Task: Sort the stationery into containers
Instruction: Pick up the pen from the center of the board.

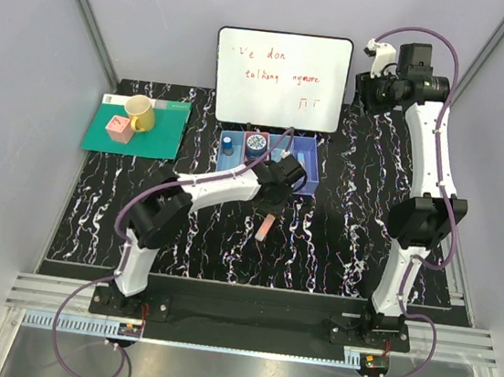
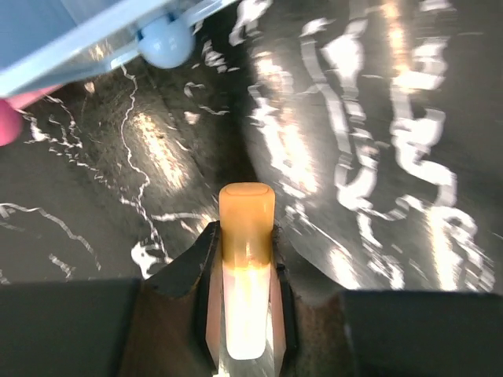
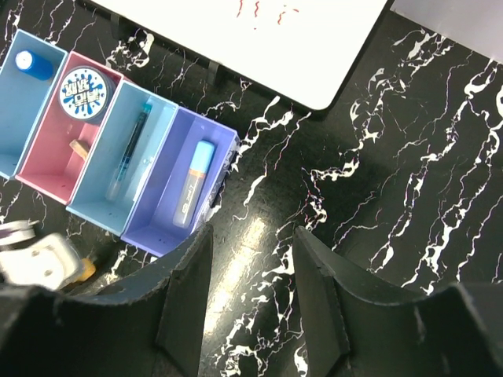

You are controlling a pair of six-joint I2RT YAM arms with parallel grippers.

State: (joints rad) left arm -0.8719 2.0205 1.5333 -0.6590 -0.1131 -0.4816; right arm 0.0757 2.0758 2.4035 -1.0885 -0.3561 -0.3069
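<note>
My left gripper (image 2: 245,236) is shut on an orange stubby marker (image 2: 247,212), which sticks out past the fingertips over the black marbled table. From above, the left gripper (image 1: 272,205) holds the marker (image 1: 266,229) just in front of the row of containers (image 1: 301,178). In the right wrist view the blue bin (image 3: 16,118) holds a blue-capped item (image 3: 27,63), the pink bin (image 3: 51,165) a round disc (image 3: 82,90), the second blue bin (image 3: 98,200) a pen (image 3: 130,149), and the purple bin (image 3: 157,228) a light-blue and white marker (image 3: 192,181). My right gripper (image 3: 251,298) is open and empty, high above the table right of the bins.
A whiteboard (image 1: 281,79) stands behind the bins. A green mat (image 1: 162,132) at the back left carries a yellow cup (image 1: 139,112) and a pink cube (image 1: 118,126). The right arm (image 1: 422,154) stands raised at the back right.
</note>
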